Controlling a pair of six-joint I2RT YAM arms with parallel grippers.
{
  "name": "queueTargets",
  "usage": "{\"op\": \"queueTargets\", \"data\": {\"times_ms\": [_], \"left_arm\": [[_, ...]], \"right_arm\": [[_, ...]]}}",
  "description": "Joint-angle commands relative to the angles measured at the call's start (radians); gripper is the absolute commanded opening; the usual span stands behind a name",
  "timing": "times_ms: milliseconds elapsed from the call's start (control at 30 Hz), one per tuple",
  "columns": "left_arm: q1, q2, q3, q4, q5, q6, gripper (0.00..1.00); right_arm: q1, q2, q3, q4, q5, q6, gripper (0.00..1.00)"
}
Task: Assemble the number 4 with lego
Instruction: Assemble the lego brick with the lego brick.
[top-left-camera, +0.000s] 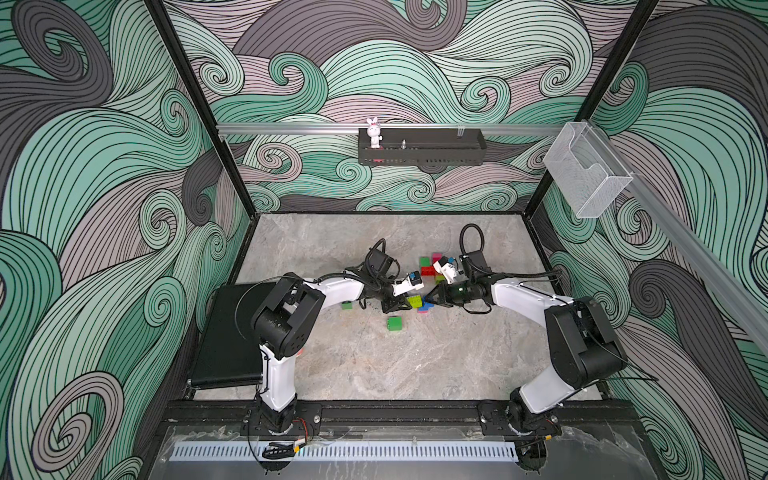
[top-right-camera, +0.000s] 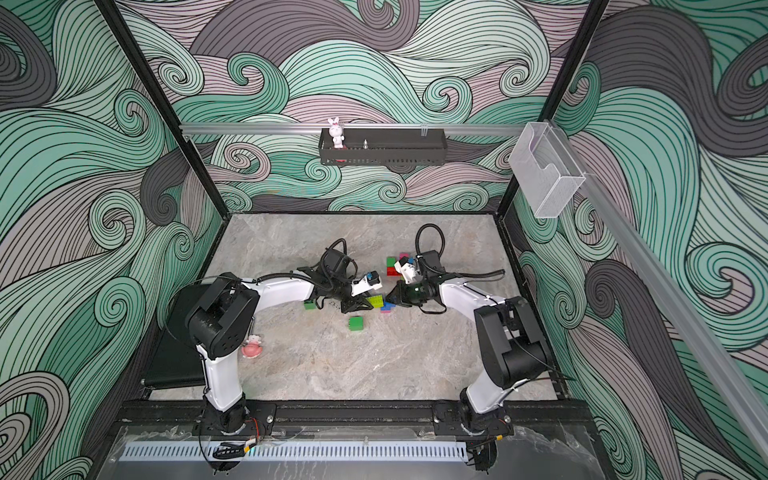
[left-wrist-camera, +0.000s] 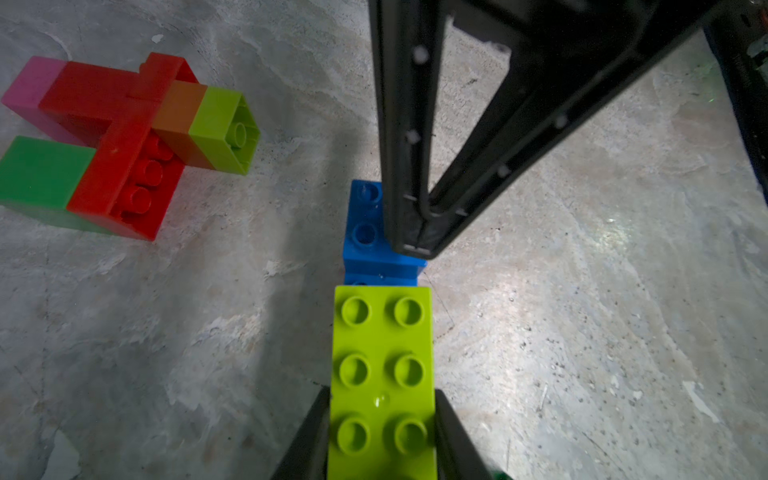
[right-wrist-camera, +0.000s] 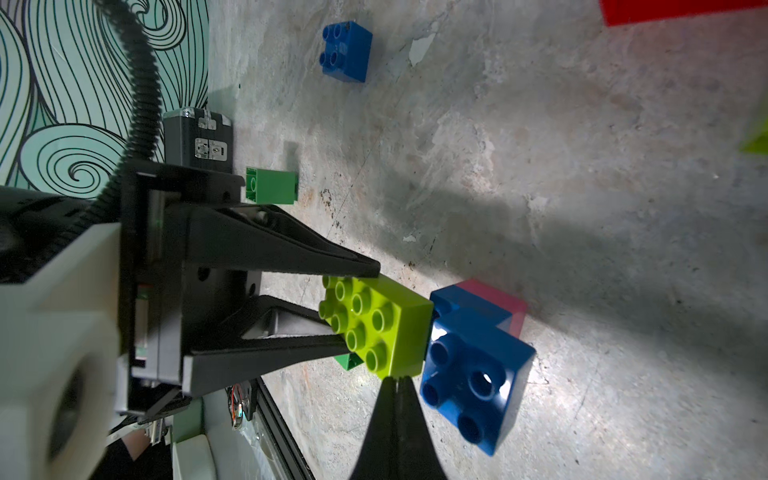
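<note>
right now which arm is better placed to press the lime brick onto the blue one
Left. The left claw is shut on the lime brick, right beside the blue brick. The right claw is shut and empty, likely better for steadying.

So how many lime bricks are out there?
2. One lime brick is gripped in the left hand, next to a blue brick; the second lime brick ends the red-and-orange cluster. More may be hidden.

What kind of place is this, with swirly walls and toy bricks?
Most likely a robot practice booth, not a playroom. The left arm and right arm are bolted to a rail at the table edge, wavy printed panels wall it in, and the left pincer holds a lime brick.
</note>
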Motion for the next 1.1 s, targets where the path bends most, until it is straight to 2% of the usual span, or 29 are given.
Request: {"op": "queueTargets", "data": {"times_ms": [0,400,767,1067], "left_arm": [[-0.004,0.02,0.042,-0.027,0.021,0.015,0.0],[-0.017,0.032,0.072,-0.063,-0.013,0.002,0.0],[-0.031,0.06,0.098,-0.119,-0.041,0.026,0.0],[-0.045,0.073,0.109,-0.161,-0.059,0.06,0.0]], "right_arm": [[-0.005,0.011,0.028,0.024,-0.022,0.011,0.02],[-0.005,0.025,0.023,0.029,-0.006,0.036,0.03],[-0.005,0.057,0.026,0.047,-0.06,0.047,0.04],[-0.006,0.101,0.025,0.016,-0.028,0.057,0.02]]}}
